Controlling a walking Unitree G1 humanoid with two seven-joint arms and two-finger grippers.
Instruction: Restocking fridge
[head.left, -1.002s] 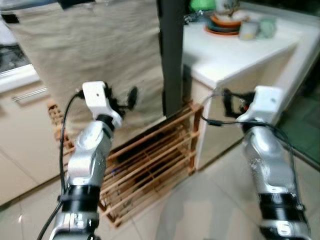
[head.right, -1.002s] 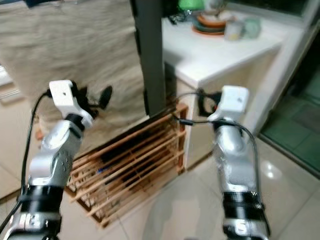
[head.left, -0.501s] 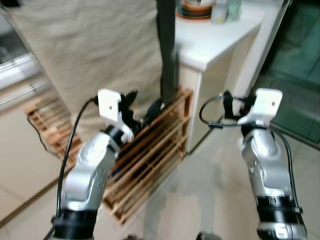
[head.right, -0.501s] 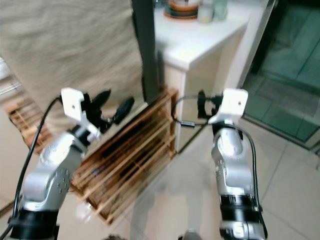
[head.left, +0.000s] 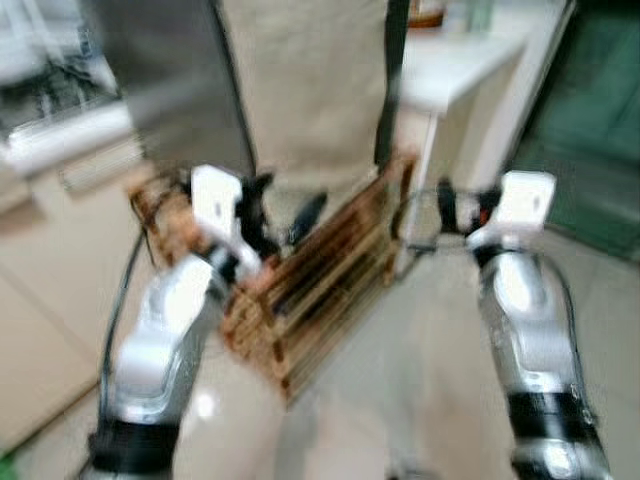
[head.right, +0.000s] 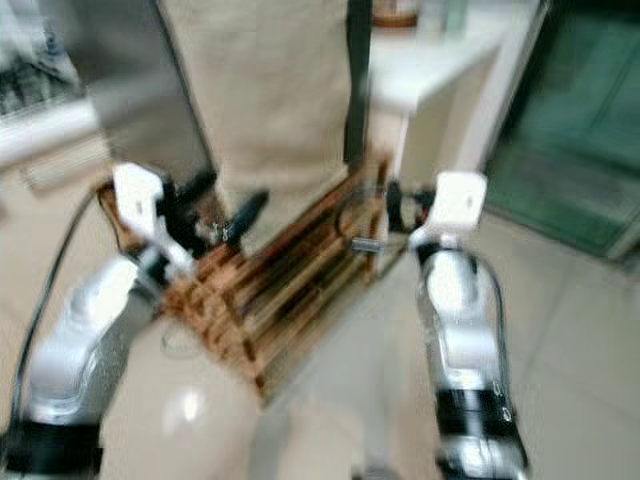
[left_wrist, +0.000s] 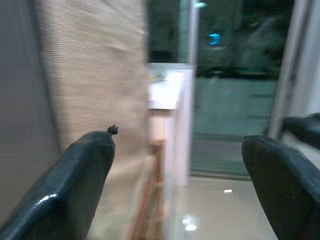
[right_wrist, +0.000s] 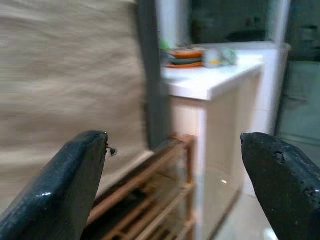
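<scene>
The head views are blurring, so the robot is probably walking. Both arms are reaching forward with nothing in them: the left claw (left_wrist: 177, 165) is standing wide, and the right claw (right_wrist: 175, 165) is standing wide too. A wooden rack (head.left: 320, 280) is sitting on the floor under a beige cloth (head.left: 310, 90), beside a white table (right_wrist: 210, 82) carrying dishes (right_wrist: 187, 55). I cannot make out any fridge or goods, so how the goods will handle, and where to grip them, I cannot judge.
</scene>
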